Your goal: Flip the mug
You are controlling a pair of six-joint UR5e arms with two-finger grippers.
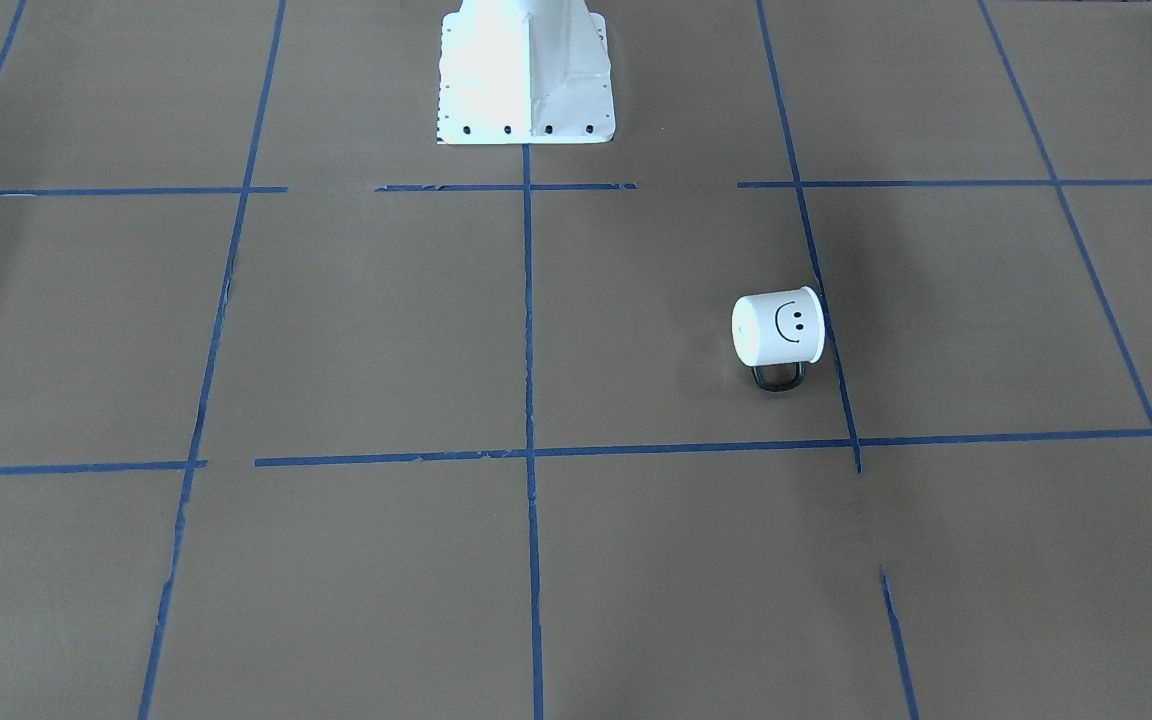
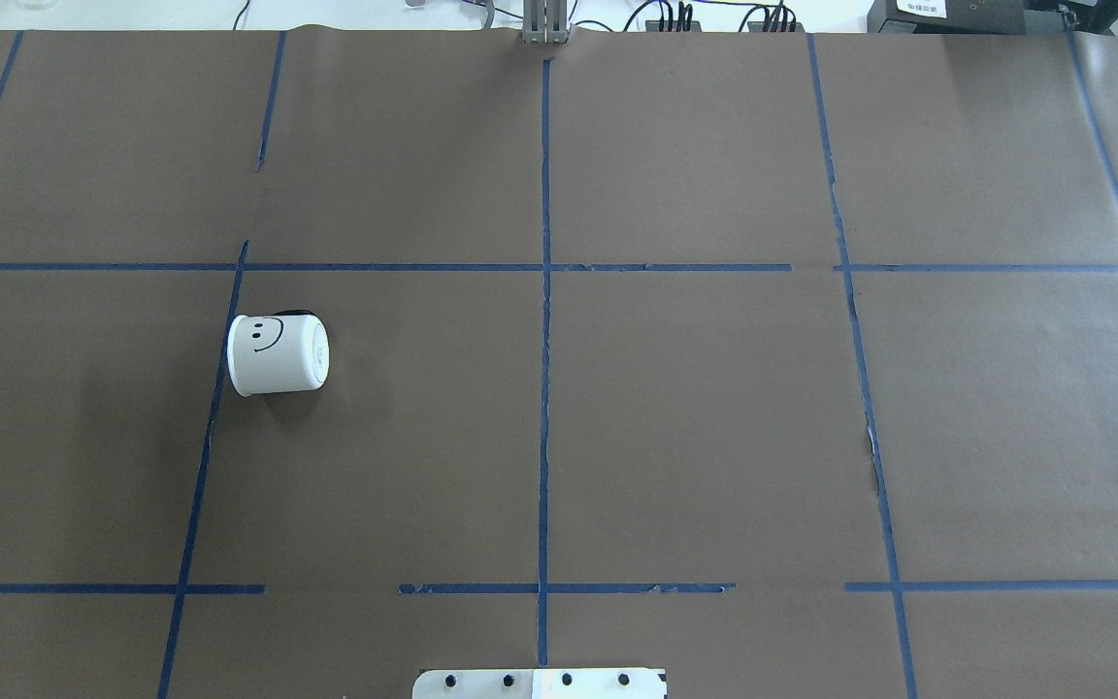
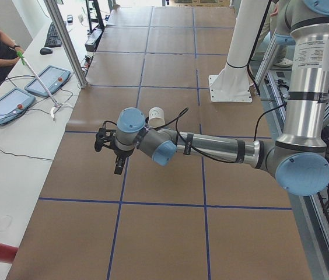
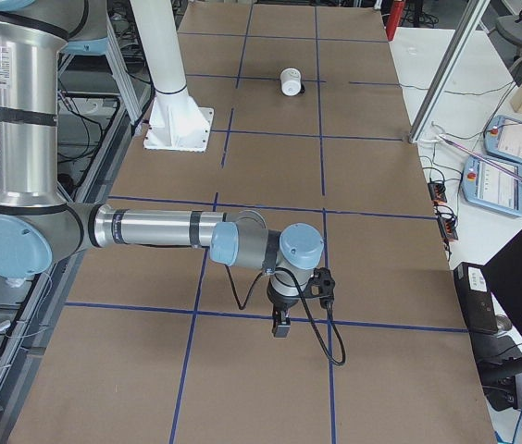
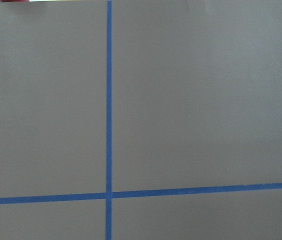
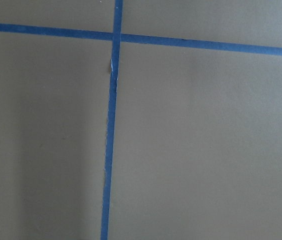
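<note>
The mug (image 2: pixel 278 354) lies on its side on the worktop (image 2: pixel 714 437). It is out in front of the robot's pedestal (image 2: pixel 540 684) and well off to the pedestal's left, with its wider end resting over a blue tape line (image 2: pixel 200 485). The closed bottom seems to point back toward the pedestal's side and the mouth away from it. The black handle (image 1: pixel 779 377) lies low against the paper on the side farthest from the pedestal, and the drawn face is turned up.

I judge it light, stiff and smooth-walled. Being round, it may roll if nudged across its axis, though the handle should check that one way. A hard knock could chip it, so I'd set it down softly. The rim looks the best hold — one finger inside the mouth, one outside — or else a pinch across the body. The handle sits too near the paper to get under.

The left claw (image 3: pixel 119 166) hangs above the worktop, farther from the pedestal than the mug. The right claw (image 4: pixel 281 326) hangs well apart on the pedestal's other side. Both show only in the side views, so I cannot tell whether either is spread or pressed together. Bare paper surrounds the mug, and the worktop's edges lie well off.
</note>
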